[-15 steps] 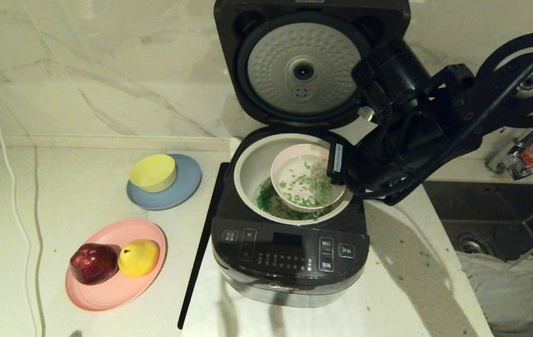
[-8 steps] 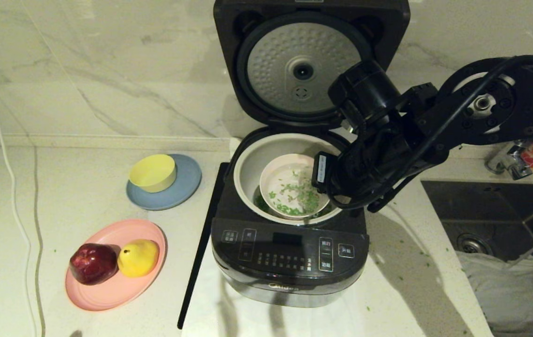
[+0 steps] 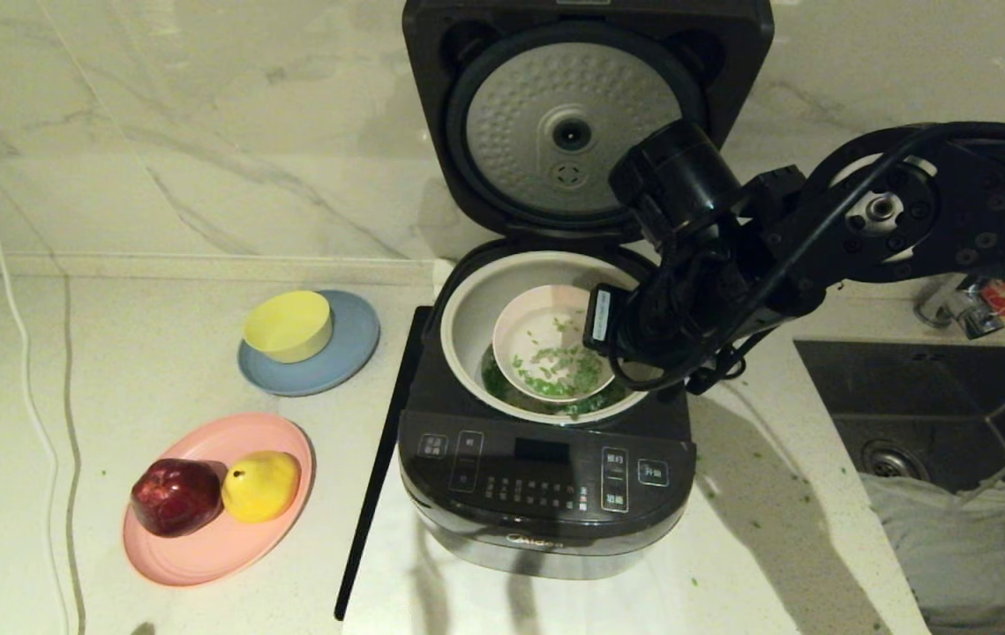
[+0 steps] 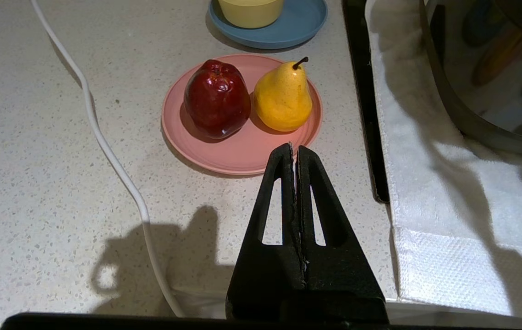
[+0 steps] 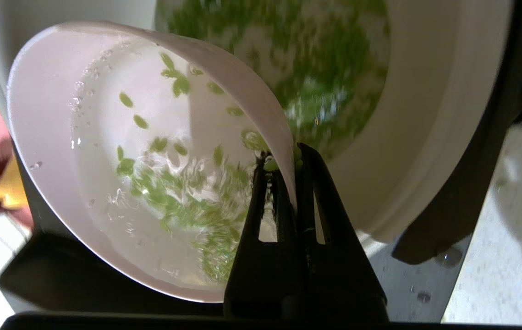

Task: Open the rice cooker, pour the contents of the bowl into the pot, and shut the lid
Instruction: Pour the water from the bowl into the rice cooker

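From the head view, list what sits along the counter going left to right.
White cable → pink plate with red apple and yellow pear → rice cooker → sink.

Apple (image 3: 176,496), pear (image 3: 260,485) on pink plate (image 3: 202,556)

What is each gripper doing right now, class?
Left gripper: shut, empty, parked above the counter.
Right gripper: shut on the bowl rim, over the pot.
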Tool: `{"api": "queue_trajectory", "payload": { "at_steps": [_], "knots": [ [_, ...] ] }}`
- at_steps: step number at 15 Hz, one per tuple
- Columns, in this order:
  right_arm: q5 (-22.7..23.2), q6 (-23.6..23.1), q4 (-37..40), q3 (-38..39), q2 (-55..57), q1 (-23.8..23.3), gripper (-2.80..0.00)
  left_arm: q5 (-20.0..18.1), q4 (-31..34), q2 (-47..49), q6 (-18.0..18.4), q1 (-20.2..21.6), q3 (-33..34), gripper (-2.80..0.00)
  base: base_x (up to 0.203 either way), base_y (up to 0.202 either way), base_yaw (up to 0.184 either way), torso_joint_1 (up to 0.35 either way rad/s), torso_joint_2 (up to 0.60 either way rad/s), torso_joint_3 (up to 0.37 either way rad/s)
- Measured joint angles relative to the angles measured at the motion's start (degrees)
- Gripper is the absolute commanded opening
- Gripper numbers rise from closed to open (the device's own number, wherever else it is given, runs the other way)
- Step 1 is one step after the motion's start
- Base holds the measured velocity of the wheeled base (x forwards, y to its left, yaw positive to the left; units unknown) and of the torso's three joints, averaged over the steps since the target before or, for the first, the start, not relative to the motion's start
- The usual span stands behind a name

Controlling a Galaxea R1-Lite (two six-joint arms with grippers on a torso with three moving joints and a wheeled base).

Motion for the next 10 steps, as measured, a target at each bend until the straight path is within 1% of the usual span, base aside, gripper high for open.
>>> {"api": "queue_trajectory", "payload": {
  "at_steps": [2,4,7,10],
  "knots": [
    [-2.5,-0.2,-1.5,0.0,-0.4,0.0,-2.8,0.0,0.0,0.0,0.0,0.0,0.0,-2.8,0.0,0.0,0.0,0.0,0.0,0.0],
    [-7.2,-1.9,-3.0,0.1,-0.8,0.0,-2.8,0.0,0.0,0.0,0.0,0.0,0.0,-2.8,0.0,0.0,0.0,0.0,0.0,0.0],
    [-15.5,-7.0,-7.5,1.0,-1.1,0.4,-2.8,0.0,0.0,0.0,0.0,0.0,0.0,-2.8,0.0,0.0,0.0,0.0,0.0,0.0],
    [-18.9,-12.6,-15.6,4.9,-1.4,1.1,-2.8,0.0,0.0,0.0,0.0,0.0,0.0,-2.8,0.0,0.0,0.0,0.0,0.0,0.0]
  ]
}}
